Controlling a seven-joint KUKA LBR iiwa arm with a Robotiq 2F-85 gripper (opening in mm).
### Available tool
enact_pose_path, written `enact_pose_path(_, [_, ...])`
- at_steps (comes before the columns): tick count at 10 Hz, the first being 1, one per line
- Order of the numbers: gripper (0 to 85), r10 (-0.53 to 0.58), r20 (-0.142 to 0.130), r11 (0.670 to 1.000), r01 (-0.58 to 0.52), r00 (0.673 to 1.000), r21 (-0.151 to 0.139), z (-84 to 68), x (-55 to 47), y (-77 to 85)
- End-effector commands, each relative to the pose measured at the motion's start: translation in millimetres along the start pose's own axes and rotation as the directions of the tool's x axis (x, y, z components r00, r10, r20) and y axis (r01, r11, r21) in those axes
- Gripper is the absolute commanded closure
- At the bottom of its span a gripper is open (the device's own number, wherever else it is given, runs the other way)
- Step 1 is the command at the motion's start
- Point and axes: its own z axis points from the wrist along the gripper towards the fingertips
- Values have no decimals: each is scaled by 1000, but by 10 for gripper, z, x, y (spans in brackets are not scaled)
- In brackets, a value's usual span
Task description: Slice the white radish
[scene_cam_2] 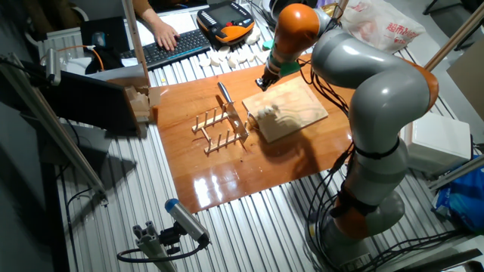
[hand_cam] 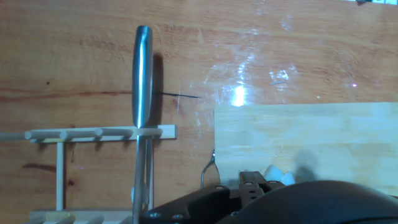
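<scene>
The gripper (scene_cam_2: 262, 81) has its fingers together (they hold nothing visible), so first fetch the knife (hand_cam: 143, 93) from the rack (scene_cam_2: 221, 130) at nine o'clock of the cutting board (scene_cam_2: 299, 102), where the white radish (scene_cam_2: 267, 113) lies near its rack-side edge.

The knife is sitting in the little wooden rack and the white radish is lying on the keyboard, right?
Not quite. The knife does sit in the wooden rack, but the white radish lies on the cutting board, not on the keyboard, which is further back behind the table. The fixed view shows this.
</scene>
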Motion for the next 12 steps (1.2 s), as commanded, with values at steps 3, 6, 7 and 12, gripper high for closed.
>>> enact_pose_path(3, [850,-1,-4,1000,1,1000,-16,-3,-37,79])
enact_pose_path(6, [850,-3,-48,999,2,999,-32,50,-79,50])
enact_pose_path(7, [850,-11,-80,1000,9,997,-26,72,-92,31])
enact_pose_path(12, [850,-3,-106,1000,3,994,-8,-29,-29,131])
